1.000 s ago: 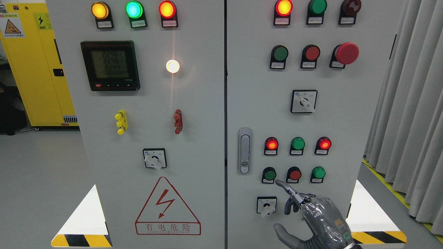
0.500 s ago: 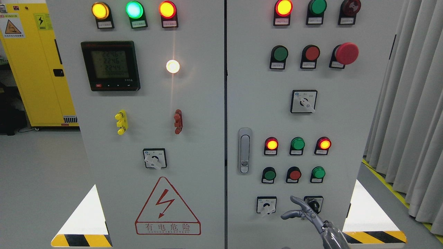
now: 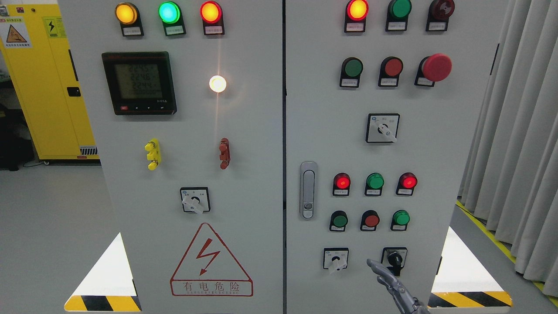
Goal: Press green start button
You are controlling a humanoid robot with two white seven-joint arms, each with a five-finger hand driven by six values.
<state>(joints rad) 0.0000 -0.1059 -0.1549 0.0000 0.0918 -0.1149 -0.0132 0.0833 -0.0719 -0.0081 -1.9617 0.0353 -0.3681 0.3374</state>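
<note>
A dark green push button (image 3: 339, 220) sits at the left of the lower button row on the right cabinet door (image 3: 436, 152), beside a red button (image 3: 371, 220) and a brighter green button (image 3: 400, 217). Another green button (image 3: 352, 68) is in the upper row. Only a slim grey part of my right hand (image 3: 392, 283) shows at the bottom edge. It is below the button row, just left of a black rotary switch (image 3: 395, 259), and touches no button. The rest of the hand is out of frame. My left arm is not in view.
Lit red lamps (image 3: 342, 181) and a green lamp (image 3: 375, 180) sit above the button row. A door handle (image 3: 308, 190) is to the left and a selector switch (image 3: 335, 259) is at the lower left. A red mushroom stop button (image 3: 437, 67) juts out at the upper right. Curtains (image 3: 514, 144) hang on the right.
My right hand has dropped from just below the lower-left green button down and to the right, and has mostly left the frame. The black rotary switch is now uncovered.
</note>
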